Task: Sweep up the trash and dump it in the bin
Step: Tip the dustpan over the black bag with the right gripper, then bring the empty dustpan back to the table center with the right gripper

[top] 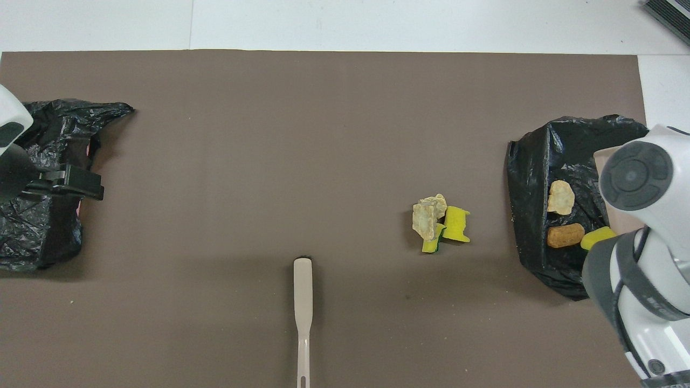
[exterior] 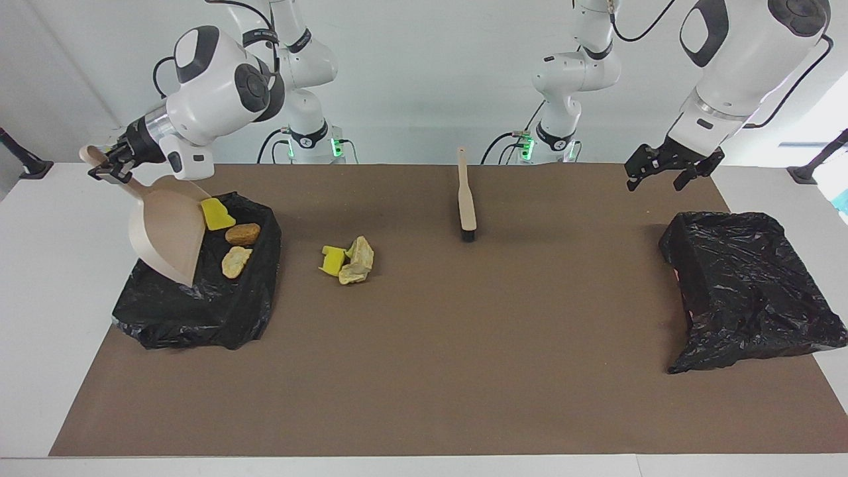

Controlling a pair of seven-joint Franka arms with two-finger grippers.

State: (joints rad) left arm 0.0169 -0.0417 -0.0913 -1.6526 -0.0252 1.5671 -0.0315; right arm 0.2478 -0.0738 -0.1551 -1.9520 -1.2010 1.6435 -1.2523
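My right gripper (exterior: pixel 109 169) is shut on the handle of the beige dustpan (exterior: pixel 165 228), which tilts steeply over the black-bagged bin (exterior: pixel 199 311) at the right arm's end. A yellow sponge chunk (exterior: pixel 216 215) (top: pixel 597 237) sits at the pan's lip, over the bin. Two bread-like rolls (exterior: pixel 242 233) (top: pixel 565 235) lie inside the bin. More trash (exterior: pixel 348 258) (top: pixel 439 223), sponge chunks and a pale wad, is piled on the mat beside the bin. My left gripper (exterior: pixel 656 182) (top: pixel 81 184) hangs open and holds nothing. In the overhead view the right arm hides most of the pan.
A second black-bagged bin (exterior: pixel 748 285) (top: pixel 48 237) stands at the left arm's end, under the waiting left gripper. The beige brush (exterior: pixel 466 199) (top: pixel 303 312) with black bristles lies mid-table, its handle toward the robots. A brown mat (exterior: pixel 464 364) covers the table.
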